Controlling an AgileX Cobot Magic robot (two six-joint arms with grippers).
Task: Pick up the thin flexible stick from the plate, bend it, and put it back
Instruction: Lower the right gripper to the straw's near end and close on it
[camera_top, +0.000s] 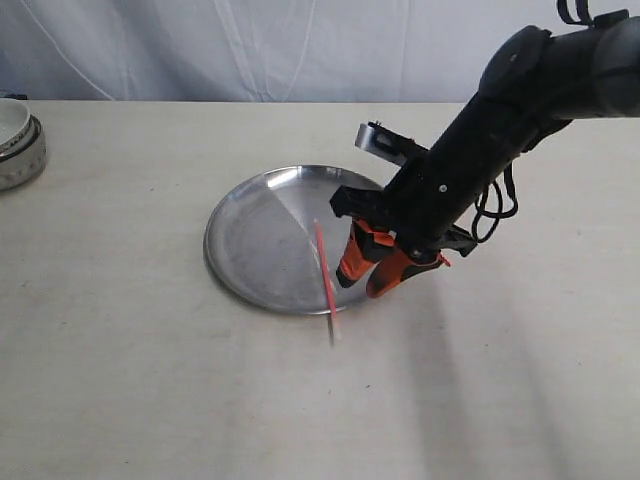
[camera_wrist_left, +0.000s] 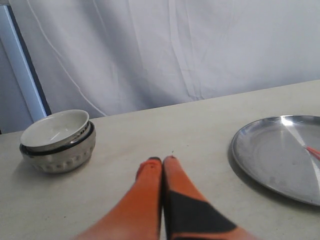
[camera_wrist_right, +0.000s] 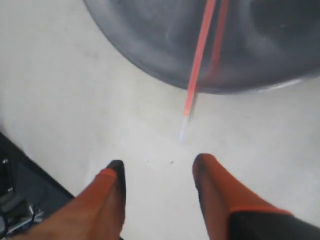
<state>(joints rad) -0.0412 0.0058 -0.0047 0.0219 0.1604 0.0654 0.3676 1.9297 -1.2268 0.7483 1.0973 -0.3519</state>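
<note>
The stick (camera_top: 325, 275) is thin, straight and red-orange. It lies on the plate (camera_top: 250, 240), with one end reaching past the near rim over the table (camera_top: 150, 380). The right gripper (camera_top: 360, 286) stands just beside it, fingers apart and empty. The left gripper (camera_wrist_left: 161, 161) has its fingers pressed together, holding nothing. There is one stick and one plate. A white bowl (camera_top: 12, 140) sits well apart.

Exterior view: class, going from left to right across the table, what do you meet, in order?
white bowl → left rim of the silver plate → red-orange stick → right hand
</note>
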